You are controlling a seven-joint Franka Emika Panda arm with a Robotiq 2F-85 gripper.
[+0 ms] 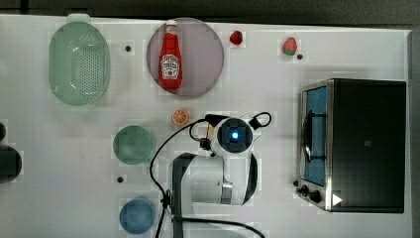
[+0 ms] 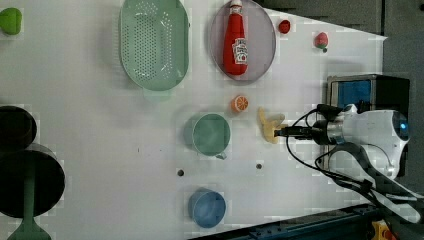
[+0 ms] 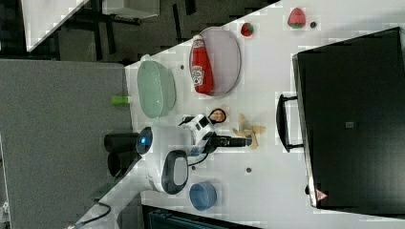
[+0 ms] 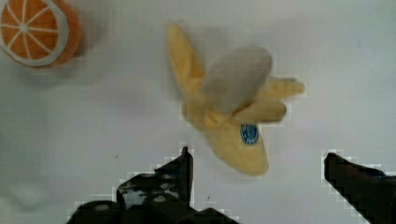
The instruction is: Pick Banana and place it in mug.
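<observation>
While gripper (image 4: 257, 161) gapes, banana (image 4: 231, 109) lies between — table (image 4: 350, 56) around.

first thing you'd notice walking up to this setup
The red ketchup bottle lying on a round grey plate near the top view's upper edge grabs the eye first. Next is the white arm, its open tool low over the half-peeled banana, an orange slice close by. The pale-green mug stands empty at the left view's centre.
</observation>
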